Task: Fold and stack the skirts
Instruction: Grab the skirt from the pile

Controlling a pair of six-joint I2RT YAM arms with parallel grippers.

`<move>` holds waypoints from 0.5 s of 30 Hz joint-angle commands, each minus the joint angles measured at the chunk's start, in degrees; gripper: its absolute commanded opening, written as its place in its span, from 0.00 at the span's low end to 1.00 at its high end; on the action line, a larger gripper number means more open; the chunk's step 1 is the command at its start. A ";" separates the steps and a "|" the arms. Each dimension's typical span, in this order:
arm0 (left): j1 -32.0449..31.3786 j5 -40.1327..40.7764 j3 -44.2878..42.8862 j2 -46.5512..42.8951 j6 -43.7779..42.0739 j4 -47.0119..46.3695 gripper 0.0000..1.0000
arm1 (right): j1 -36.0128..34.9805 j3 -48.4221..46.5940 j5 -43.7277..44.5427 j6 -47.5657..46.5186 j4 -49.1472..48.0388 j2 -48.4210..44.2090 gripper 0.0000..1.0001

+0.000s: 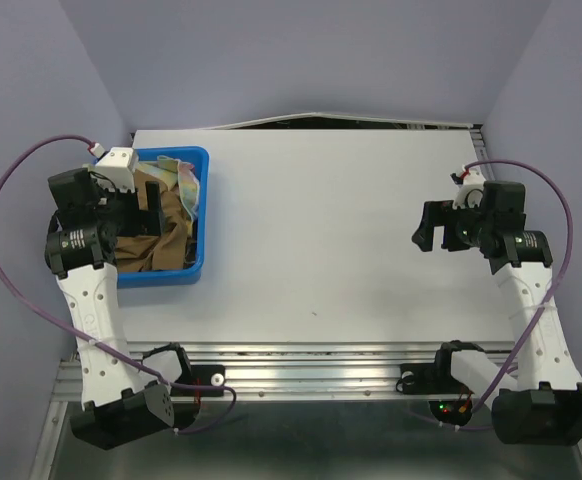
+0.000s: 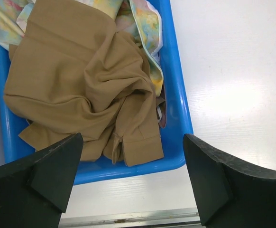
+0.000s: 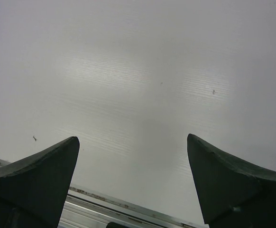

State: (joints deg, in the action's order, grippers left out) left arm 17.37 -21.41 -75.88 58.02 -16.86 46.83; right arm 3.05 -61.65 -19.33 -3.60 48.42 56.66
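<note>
Looks like the first pick, left fingers (image 2: 38, 175) released above the brown skirt (image 2: 81, 85) crumpled atop the floral skirt (image 2: 145, 28) in the blue bin (image 2: 178, 114), right fingers (image 3: 38, 175) released over the counter (image 3: 138, 71); needs lowering onto a fold.

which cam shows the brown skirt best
Left wrist: the brown skirt is large, crumpled in the blue bin, folds clear. Top external shows it small and partly hidden by the left arm. Right wrist shows only table.
</note>
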 commanded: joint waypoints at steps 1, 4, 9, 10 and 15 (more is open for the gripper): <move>-0.05 0.75 -5.24 1.12 -0.80 -0.42 0.98 | 0.47 0.04 -1.41 0.26 -1.67 -0.15 1.00; -0.05 0.49 -9.63 5.25 0.33 -0.59 0.99 | 0.47 -0.40 -2.02 0.26 -1.75 0.90 1.00; -0.05 -2.40 -14.64 8.68 1.13 -4.02 0.99 | 0.47 -1.02 -2.29 0.43 -2.02 2.92 1.00; -0.14 -2.67 -15.35 10.26 1.48 -4.63 0.98 | 0.47 -1.19 -2.38 0.43 -1.84 3.27 1.00; -0.14 -3.72 -19.57 15.19 2.97 -5.43 0.99 | 0.47 -1.81 -2.73 0.43 -1.84 4.68 1.00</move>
State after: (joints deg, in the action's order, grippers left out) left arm 17.37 -22.85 -91.31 70.81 -15.55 44.77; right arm 3.05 -61.65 -20.93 -3.55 48.40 60.84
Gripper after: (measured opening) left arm 0.985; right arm 0.999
